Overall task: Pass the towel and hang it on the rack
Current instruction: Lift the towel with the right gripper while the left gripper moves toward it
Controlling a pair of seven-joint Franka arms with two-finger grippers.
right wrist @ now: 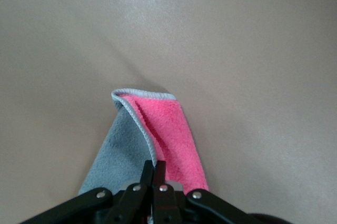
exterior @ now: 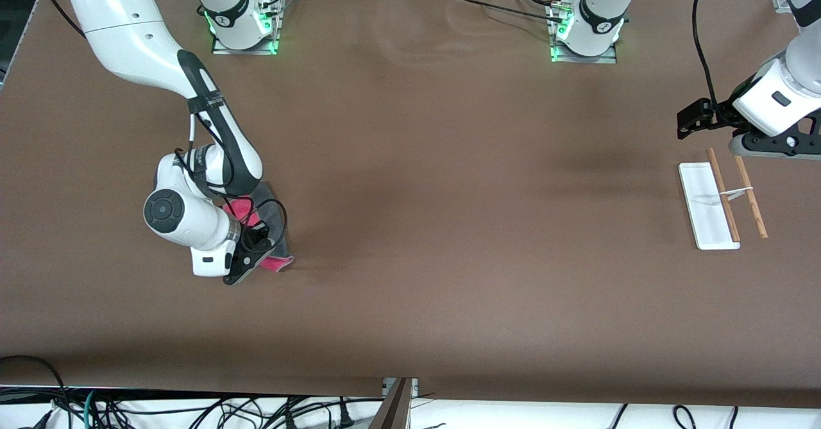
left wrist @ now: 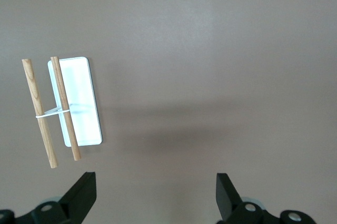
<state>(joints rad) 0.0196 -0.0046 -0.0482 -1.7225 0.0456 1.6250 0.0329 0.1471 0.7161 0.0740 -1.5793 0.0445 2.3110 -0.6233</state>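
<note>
Surface: a brown mat [exterior: 423, 179] is covering the whole table, showing faint ripples toward the arms' bases. It is lying smooth elsewhere. Black and white cables [exterior: 96, 410] are trailing along the edge nearest the front camera, and metal framing is standing above the bases. Green lights are glowing at both base plates.

Writing: no brand, label or legible text is showing on any item.

Right arm: the right gripper [right wrist: 153, 174] is sitting low at the right arm's end of the table, its fingers pressed together on a fold of the towel [right wrist: 158, 134]. The towel is lying on the mat there, folded over so that the pink-red face and the dark grey face are both showing, with the grey stitched edge running along the fold. In the front view the towel [exterior: 277, 263] is largely covered by the arm's wrist.

Left arm: the left gripper [left wrist: 155, 195] is waiting in the air with fingers spread wide and holding nothing, over bare mat just beside the rack [exterior: 713, 208]. The rack is standing at the left arm's end of the table, well apart from the towel, its white base flat on the mat and two wooden rods joined by a thin crosspiece.
</note>
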